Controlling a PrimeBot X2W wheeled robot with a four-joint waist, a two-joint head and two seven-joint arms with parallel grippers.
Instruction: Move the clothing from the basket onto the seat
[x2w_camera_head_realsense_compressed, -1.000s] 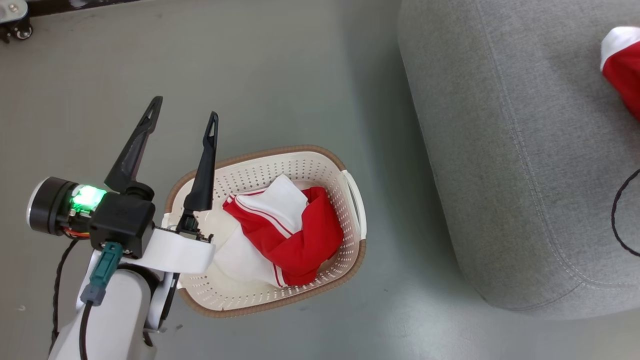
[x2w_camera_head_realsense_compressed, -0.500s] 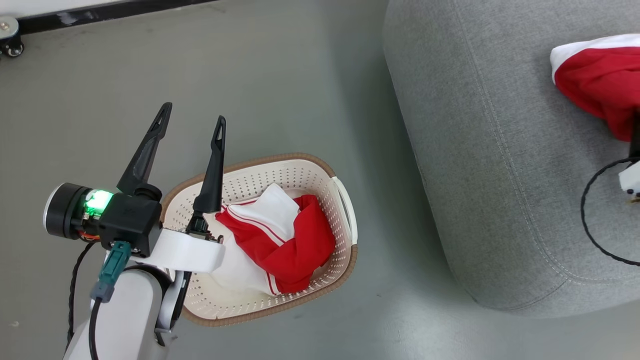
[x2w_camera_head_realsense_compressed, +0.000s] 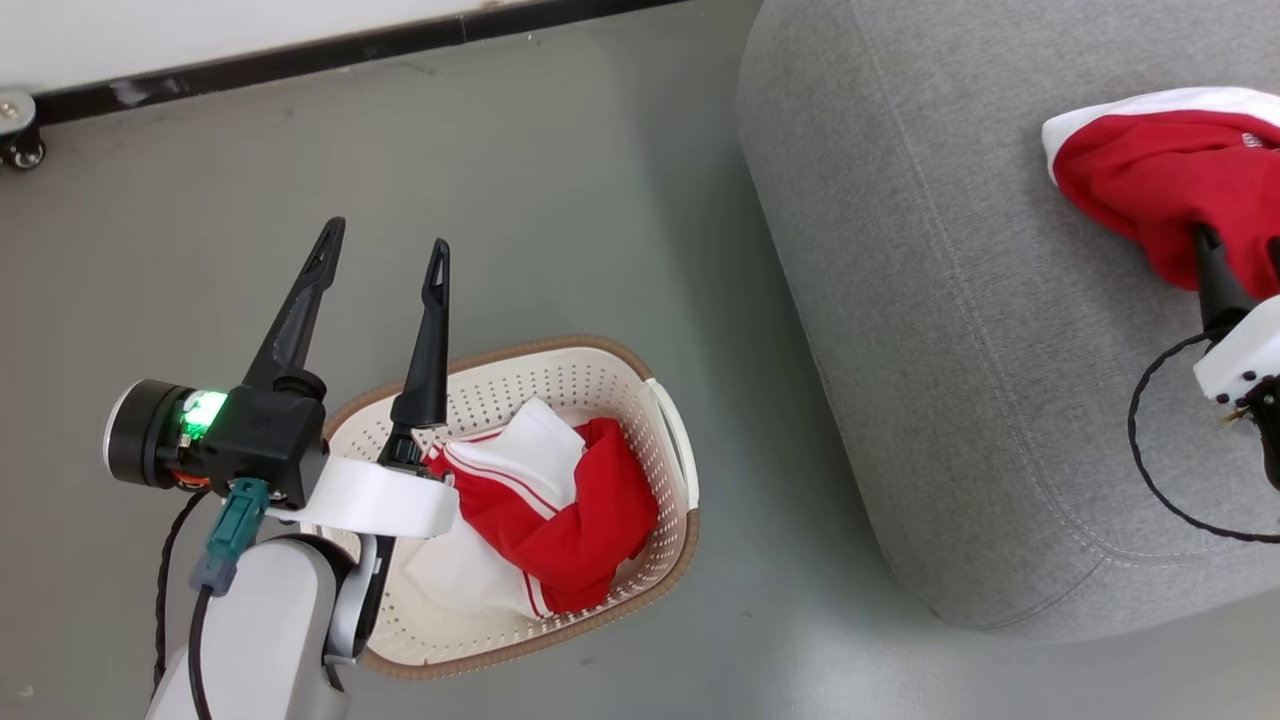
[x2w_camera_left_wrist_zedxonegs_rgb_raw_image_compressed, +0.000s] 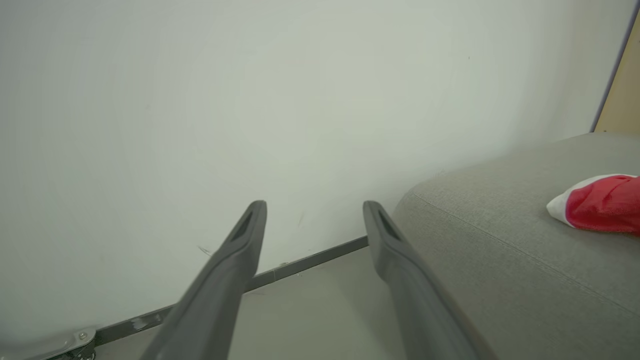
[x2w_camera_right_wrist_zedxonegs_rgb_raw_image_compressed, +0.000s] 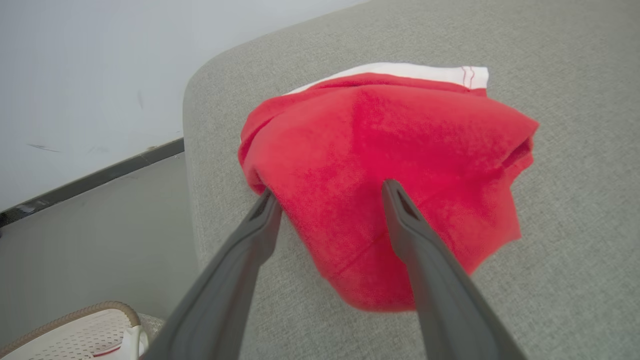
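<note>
In the head view you are seeing the basket (x2w_camera_head_realsense_compressed: 560, 347) sitting on the grey floor (x2w_camera_head_realsense_compressed: 600, 200). Its long axis is running across the view and tipping slightly up toward the right, and one white handle end is facing the seat (x2w_camera_head_realsense_compressed: 900, 350), which stands apart from it. Part of the clothing (x2w_camera_head_realsense_compressed: 575, 520) is lying bunched inside, with a red fold curling along the handle end and a white striped panel pointing up and left. The left gripper (x2w_camera_head_realsense_compressed: 388, 235) is hovering at the basket's left end, its fingers spread with nothing between them, pointing up the view toward the dark skirting strip (x2w_camera_head_realsense_compressed: 300, 55). A red piece (x2w_camera_head_realsense_compressed: 1150, 170) is lying on the seat at the far right, its white band facing up and left, and the right gripper (x2w_camera_head_realsense_compressed: 1240, 250) is meeting its lower edge. In the left wrist view the two fingers are standing wide apart, aiming at the white wall (x2w_camera_left_wrist_zedxonegs_rgb_raw_image_compressed: 250, 100), while the red piece is lying across the seat top with its white-tipped end pointing left. In the right wrist view the fingers are spread astride the near part of the red piece, pinching nothing. The left tip is sitting at the cloth's left edge and the right finger is lying over the fabric, but you cannot tell whether either is touching it. The piece's long axis is running across the view, with the white band along its far edge.
</note>
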